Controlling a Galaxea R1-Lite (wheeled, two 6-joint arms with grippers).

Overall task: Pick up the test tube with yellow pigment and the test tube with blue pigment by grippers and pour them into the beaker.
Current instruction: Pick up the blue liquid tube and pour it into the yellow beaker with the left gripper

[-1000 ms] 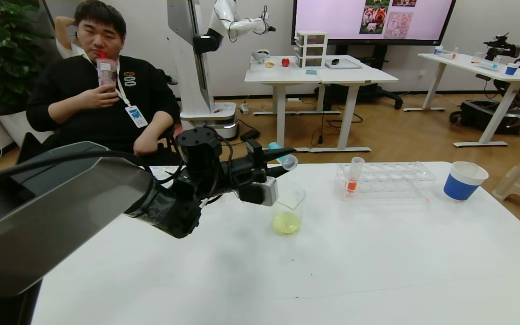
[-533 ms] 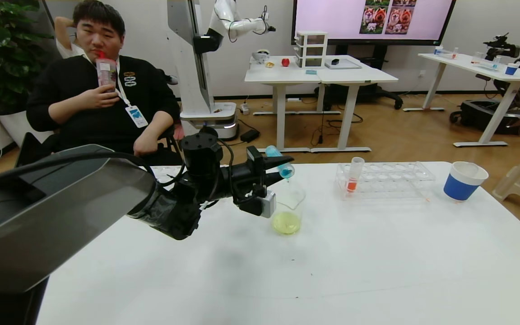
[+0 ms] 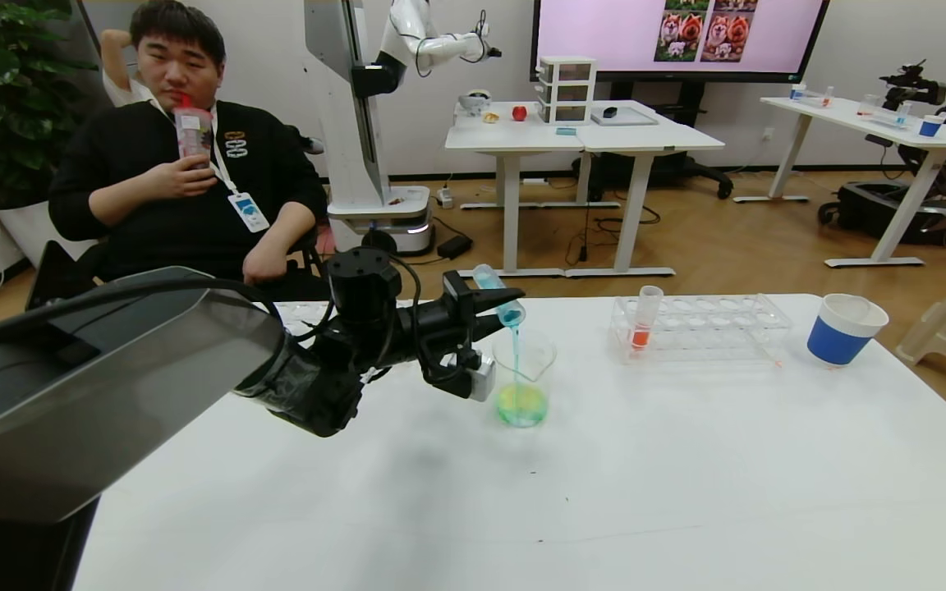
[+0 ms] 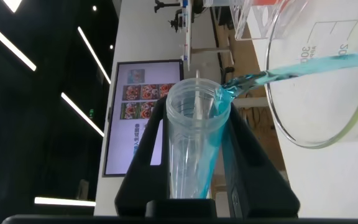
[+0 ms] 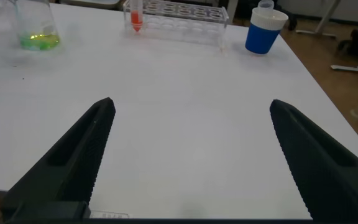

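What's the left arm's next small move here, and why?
Probably hold the tilt, maybe tip slightly further. The left gripper has the blue tube tipped over the beaker, and a blue stream is landing inside on the yellow liquid. The left wrist view shows blue liquid along the tube's wall, so it isn't empty.

We're in a robotics lab set up like an open office: white height-adjustable desks [image 3: 584, 135] on a wood floor, a big wall screen [image 3: 678, 37] showing dog photos, another white robot arm [image 3: 432, 41] on a wheeled column behind, a badge-wearing man [image 3: 185, 164] sipping a drink, and on the near white table [image 3: 686, 492] a clear tube rack [image 3: 699, 327].
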